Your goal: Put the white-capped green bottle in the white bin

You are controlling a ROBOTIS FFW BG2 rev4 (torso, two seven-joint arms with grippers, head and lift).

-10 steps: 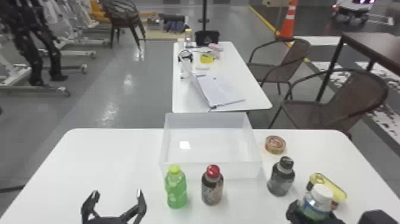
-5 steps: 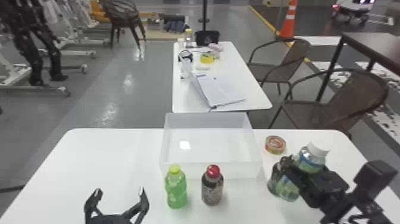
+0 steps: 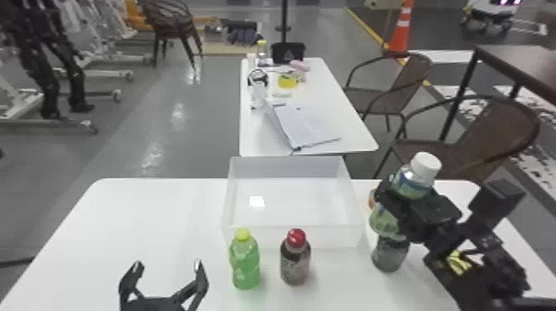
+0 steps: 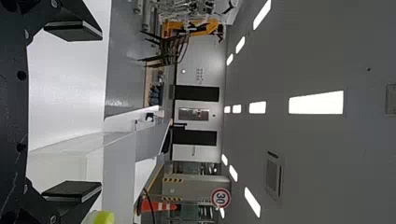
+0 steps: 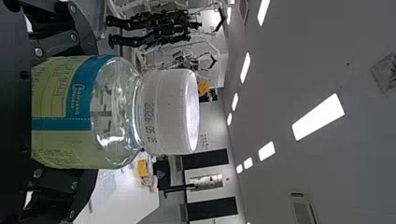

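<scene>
In the head view we are seeing the white-capped green bottle, a clear one with a green and blue label (image 3: pixel 407 186), at the right of the frame. We are holding it above the white worktop (image 3: pixel 165 231) with the black right tool (image 3: pixel 393 202), tilted, its cap leaning to the upper right. The rectangular translucent white bin (image 3: pixel 289 235) is standing at the centre.

The right wrist view is giving us the grip: the tool's black fingers are closing against both sides of the label, spread only by the bottle's width, and we are making out a teal band and small print on the cap.

We are keeping the black left tool (image 3: pixel 168 264) wide open at lower left in the head view, gripping nothing; the left wrist view is showing us the gap between its fingers.

A green bottle with a lime cap (image 3: pixel 244 262) and a dark bottle with a red cap (image 3: pixel 295 262) are standing at bottom centre.
</scene>
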